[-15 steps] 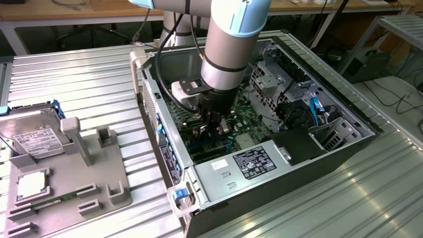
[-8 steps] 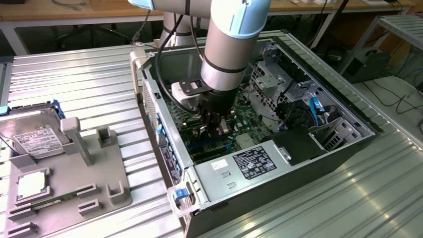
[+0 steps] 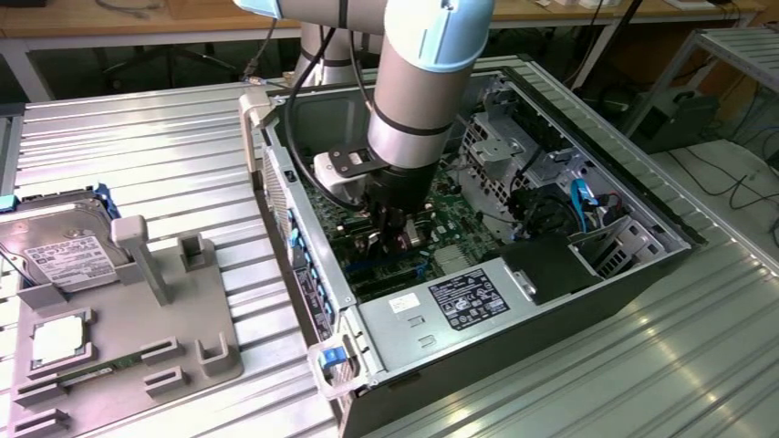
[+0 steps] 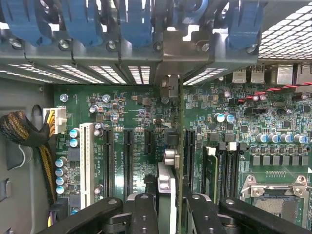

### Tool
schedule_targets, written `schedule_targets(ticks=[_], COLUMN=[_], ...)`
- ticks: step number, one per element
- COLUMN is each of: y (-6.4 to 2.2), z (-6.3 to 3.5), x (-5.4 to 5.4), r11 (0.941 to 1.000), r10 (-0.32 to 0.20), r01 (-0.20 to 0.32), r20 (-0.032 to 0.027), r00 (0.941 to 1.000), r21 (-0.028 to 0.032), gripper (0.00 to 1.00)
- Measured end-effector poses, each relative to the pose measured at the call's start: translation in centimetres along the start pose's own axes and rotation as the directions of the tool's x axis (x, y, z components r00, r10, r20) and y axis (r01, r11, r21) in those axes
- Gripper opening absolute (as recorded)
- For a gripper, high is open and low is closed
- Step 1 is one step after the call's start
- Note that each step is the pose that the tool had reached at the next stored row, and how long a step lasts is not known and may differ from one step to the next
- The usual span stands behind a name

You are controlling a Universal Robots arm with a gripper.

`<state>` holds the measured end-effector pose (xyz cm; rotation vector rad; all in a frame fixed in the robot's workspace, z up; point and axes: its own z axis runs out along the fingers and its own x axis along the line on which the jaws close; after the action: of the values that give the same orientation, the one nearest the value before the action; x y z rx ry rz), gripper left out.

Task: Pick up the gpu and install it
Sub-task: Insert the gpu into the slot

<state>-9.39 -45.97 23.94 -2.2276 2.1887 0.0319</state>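
Exterior view, arm: the Universal Robots arm reached down into the open computer case (image 3: 633, 214), which lay on its side on the ribbed metal worktop (image 3: 159, 137).
Exterior view, pincer: the pincer (image 3: 392, 239) was low over the motherboard (image 3: 469, 224), just above the power supply (image 3: 469, 297); what it carried was hard to make out from here.
Exterior view, parts tray: a grey holder (image 3: 159, 319) on the exterior view's left carried a hard drive (image 3: 67, 255), well apart from the case.
Wrist view, pincer: the black fingers (image 4: 144, 214) stood partly closed on a thin card held edge-on between them.
Wrist view, gpu: the gpu (image 4: 181, 146) appeared as an upright green edge with its silver bracket at the rear slot opening, running along the board between the black expansion slots (image 4: 127, 161) and the memory slots (image 4: 229, 168).
Step in hand: installation, judged; the card was gripped and lined up over a slot, probably not fully seated.
Next move calls for: a straight push down, with the edge connector true to the slot and the bracket clear of the blue slot clips (image 4: 136, 22).
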Motion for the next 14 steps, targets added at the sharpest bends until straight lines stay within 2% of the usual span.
schedule_targets(ticks=[4,6,14], y=[0.00,0.00,0.00], z=[0.00,0.45,0.46], x=[-0.01,0.00,0.00], r11=[1.0000,1.0000,1.0000], r10=[0.000,0.000,0.000], r01=[0.000,0.000,0.000], r20=[-0.0003,-0.0007,-0.0005], r00=[1.0000,1.0000,1.0000], r21=[0.0006,0.0006,0.0007], gripper=[0.28,0.28,0.28])
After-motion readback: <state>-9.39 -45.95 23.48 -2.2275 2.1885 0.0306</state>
